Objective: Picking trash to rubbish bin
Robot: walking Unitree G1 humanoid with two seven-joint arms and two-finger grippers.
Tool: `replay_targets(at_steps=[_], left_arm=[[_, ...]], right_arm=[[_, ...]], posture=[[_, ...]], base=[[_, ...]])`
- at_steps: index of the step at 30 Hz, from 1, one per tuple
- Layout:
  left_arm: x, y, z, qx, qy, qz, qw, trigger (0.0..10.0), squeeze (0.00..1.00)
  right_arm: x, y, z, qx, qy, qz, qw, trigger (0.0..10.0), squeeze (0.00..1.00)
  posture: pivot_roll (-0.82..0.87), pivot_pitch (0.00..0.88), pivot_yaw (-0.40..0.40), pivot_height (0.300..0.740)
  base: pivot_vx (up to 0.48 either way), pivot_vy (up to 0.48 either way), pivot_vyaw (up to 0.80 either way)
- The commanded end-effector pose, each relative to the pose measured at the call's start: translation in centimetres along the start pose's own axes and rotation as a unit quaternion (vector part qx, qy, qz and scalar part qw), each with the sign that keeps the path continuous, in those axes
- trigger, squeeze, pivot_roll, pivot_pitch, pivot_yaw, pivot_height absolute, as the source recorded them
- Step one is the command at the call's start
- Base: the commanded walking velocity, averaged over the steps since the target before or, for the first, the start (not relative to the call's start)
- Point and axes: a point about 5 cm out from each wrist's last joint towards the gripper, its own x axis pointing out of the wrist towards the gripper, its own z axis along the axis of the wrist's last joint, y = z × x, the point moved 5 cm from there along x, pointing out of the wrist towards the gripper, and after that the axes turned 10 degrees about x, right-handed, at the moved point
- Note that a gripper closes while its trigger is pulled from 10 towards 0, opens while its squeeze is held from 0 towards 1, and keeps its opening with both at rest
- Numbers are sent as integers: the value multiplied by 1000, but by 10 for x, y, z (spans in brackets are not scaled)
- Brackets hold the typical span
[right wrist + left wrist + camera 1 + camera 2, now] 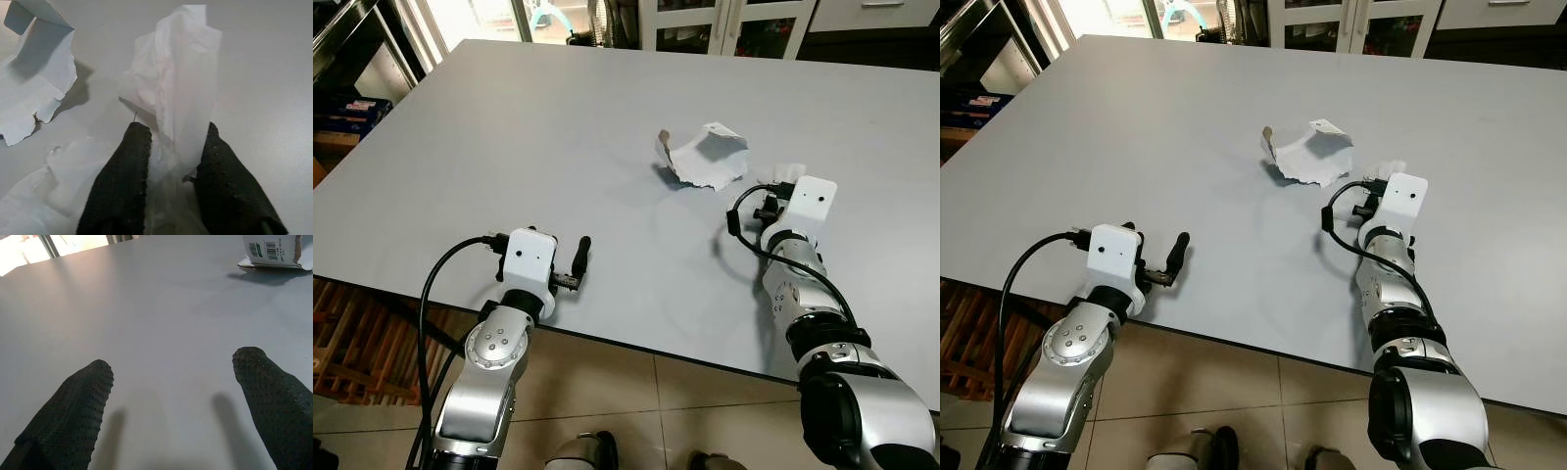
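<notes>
the right gripper [171, 147] clenches a white tissue [178, 83] on the grey tabletop [558, 127], just right of a torn white carton [703, 157]. the left gripper [176, 401] rests released at the near left edge.

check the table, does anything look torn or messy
Yes. A torn white carton lies ripped open mid-table, edges ragged. Beside it, crumpled tissue sits pinched between the right gripper's fingers.
</notes>
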Motion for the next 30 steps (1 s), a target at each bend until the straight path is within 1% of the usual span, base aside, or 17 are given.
replay_targets(at_steps=[1,13,20,26,28,29,30], left_arm=[[-2,1,2,5,-1,2,1000,10000,0],[-1,-1,4,3,-4,0,1000,10000,0],[3,-3,7,2,-11,-3,1000,10000,0],[6,-6,9,0,-18,-7,1000,10000,0],[7,-7,10,-2,-20,-7,1000,10000,0],[8,-8,11,-4,-22,-7,1000,10000,0],[8,-8,11,-4,-22,-7,1000,10000,0]], right_arm=[[-4,-4,-21,6,39,-6,999,0,0],[-5,-8,-24,1,40,-9,999,0,0],[-6,-10,-20,-23,21,-10,999,0,0],[-9,-15,-12,-39,-11,-19,999,0,0],[-10,-15,-3,-54,-37,-18,998,0,0],[-11,-14,4,-71,-56,-15,996,0,0],[-11,-14,4,-71,-56,-15,996,0,0]], posture=[[126,194,86,740],[118,195,84,740],[103,188,85,740],[93,178,83,740],[85,175,80,740],[81,174,78,740],[81,174,78,740]], base=[[0,0,0],[0,0,0],[0,0,0],[0,0,0],[0,0,0],[0,0,0],[0,0,0]])
